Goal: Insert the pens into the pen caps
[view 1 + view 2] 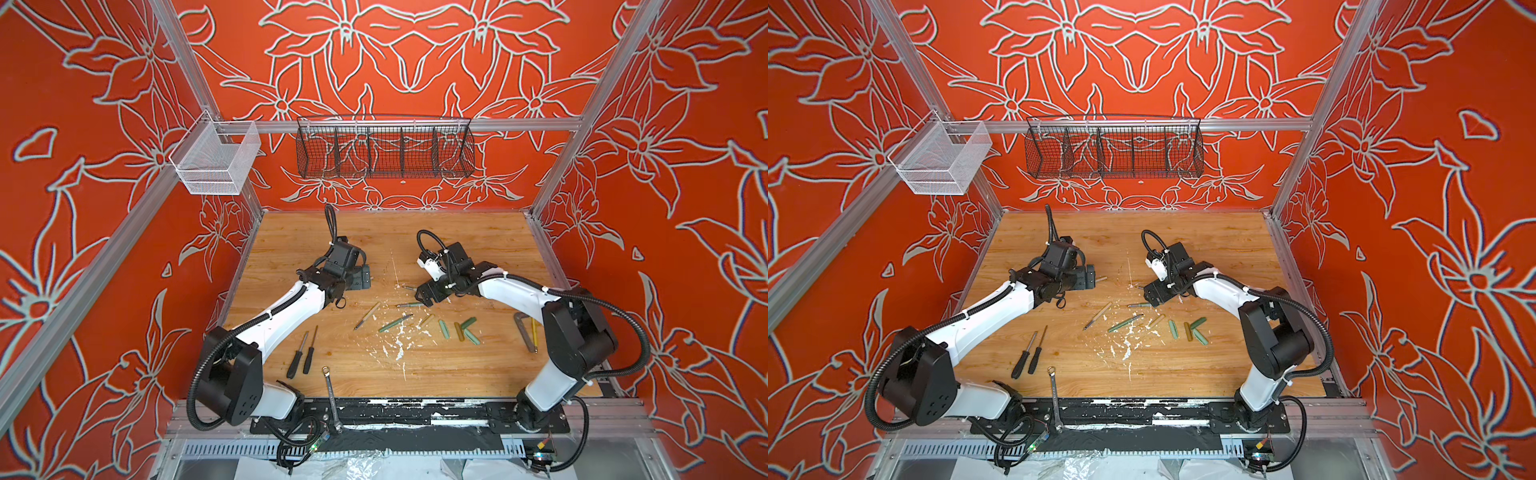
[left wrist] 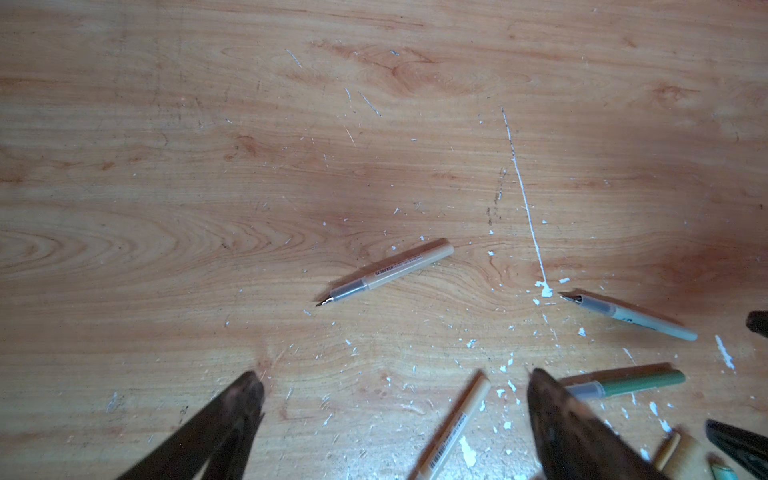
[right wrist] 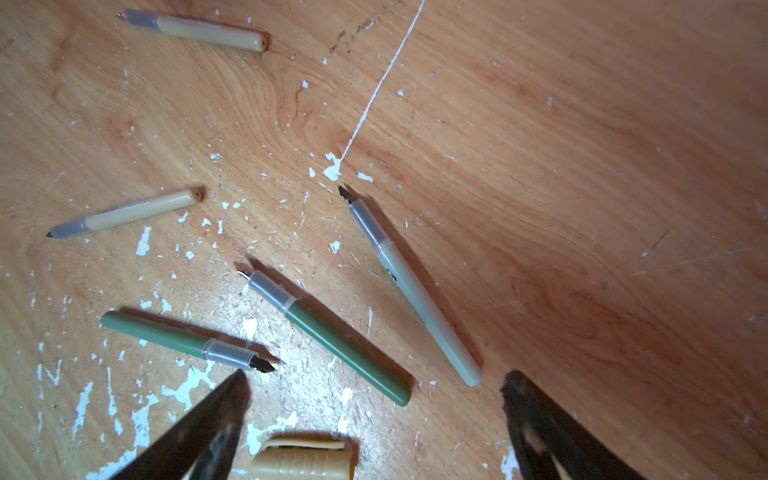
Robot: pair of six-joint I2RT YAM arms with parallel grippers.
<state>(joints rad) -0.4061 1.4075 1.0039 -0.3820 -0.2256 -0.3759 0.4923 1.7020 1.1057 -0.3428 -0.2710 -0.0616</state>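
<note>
Orange flower-print walls, wood bench [image 1: 478, 374] flecked with white paint [image 1: 399, 347]. Left tool [image 2: 395, 386] released, jaws wide, nothing gripped, over the bench left of centre. In its wrist view a beige pen [image 2: 451, 428] lies between the fingers [image 2: 245, 399], clear of both, with a second beige pen [image 2: 386, 270] further ahead. Right tool [image 3: 376, 382] also released and empty, right of centre. Its wrist view shows a green pen [image 3: 328, 332] and a pale pen [image 3: 411, 286] lying between the fingers, and another green pen [image 3: 183, 338] with its nib beside one fingertip; touching or not, cannot tell. All five pens uncapped, flat mid-bench. Under the right tool, a beige cap [image 3: 299, 457]. In a top view the caps [image 1: 458, 331] sit in a loose cluster just right of the pens. Two screwdrivers [image 1: 296, 363] and a wrench [image 1: 331, 397] front left. Black basket [image 1: 384, 149] and white basket [image 1: 216, 162] hang on the rails behind.
</note>
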